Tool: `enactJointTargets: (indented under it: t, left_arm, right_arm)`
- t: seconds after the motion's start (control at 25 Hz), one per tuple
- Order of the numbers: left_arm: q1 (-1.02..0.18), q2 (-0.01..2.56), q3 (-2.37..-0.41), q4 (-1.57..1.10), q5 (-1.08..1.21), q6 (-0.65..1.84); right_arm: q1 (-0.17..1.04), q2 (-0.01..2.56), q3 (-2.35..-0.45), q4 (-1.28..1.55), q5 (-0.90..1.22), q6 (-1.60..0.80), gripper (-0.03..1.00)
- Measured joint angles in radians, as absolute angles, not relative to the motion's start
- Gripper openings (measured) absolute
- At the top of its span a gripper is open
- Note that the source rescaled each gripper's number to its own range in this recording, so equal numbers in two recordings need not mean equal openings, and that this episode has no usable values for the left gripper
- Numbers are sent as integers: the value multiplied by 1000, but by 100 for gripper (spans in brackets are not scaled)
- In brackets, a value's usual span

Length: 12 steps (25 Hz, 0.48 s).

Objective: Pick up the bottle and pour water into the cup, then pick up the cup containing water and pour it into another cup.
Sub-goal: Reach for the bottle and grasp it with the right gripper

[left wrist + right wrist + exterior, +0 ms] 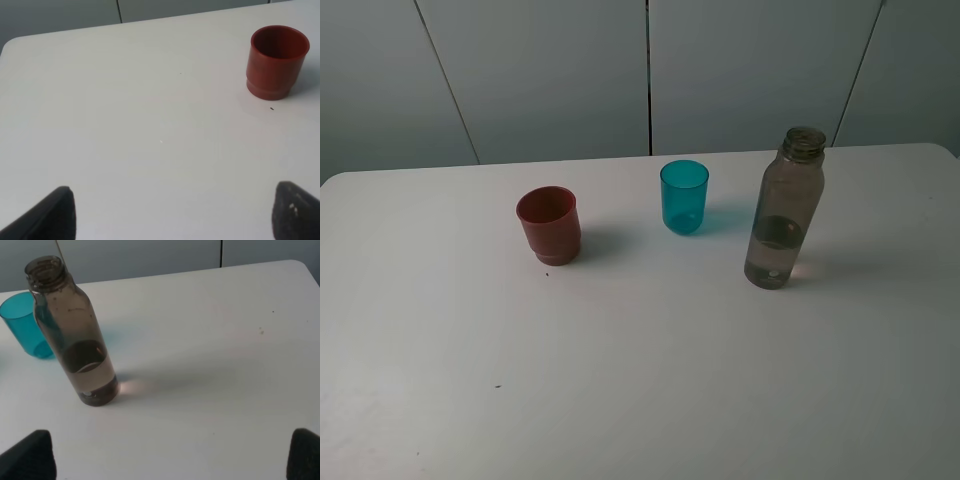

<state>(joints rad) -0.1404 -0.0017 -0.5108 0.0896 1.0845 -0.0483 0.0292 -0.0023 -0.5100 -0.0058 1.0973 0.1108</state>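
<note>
A tall smoky grey-brown bottle (785, 208) stands upright on the white table (640, 380), capless, with a little water in its lower part; it shows too in the right wrist view as the bottle (75, 335). The teal translucent cup (684, 196) stands left of it, also seen as the cup (25, 325) partly behind the bottle. The squat red-brown cup (550, 225) stands further left, and appears as the red-brown cup (276, 61). My left gripper (172, 212) is open, well short of the red-brown cup. My right gripper (172, 455) is open, apart from the bottle. Neither arm shows in the high view.
The table's far edge (640, 158) meets a grey panelled wall (650, 70). A few small dark specks (498, 386) lie on the table top. The table's rounded far corner (10, 45) shows in the left wrist view.
</note>
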Motion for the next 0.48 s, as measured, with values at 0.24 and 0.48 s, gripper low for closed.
enactJointTargets:
  t: [0.24, 0.48]
  left_arm:
    - [-140, -2, -511, 90, 1085, -48]
    - [-140, -2, -511, 90, 1085, -48]
  right_arm:
    - [29, -2, -510, -6, 1097, 111, 100]
    - [29, -2, -510, -6, 1097, 111, 100]
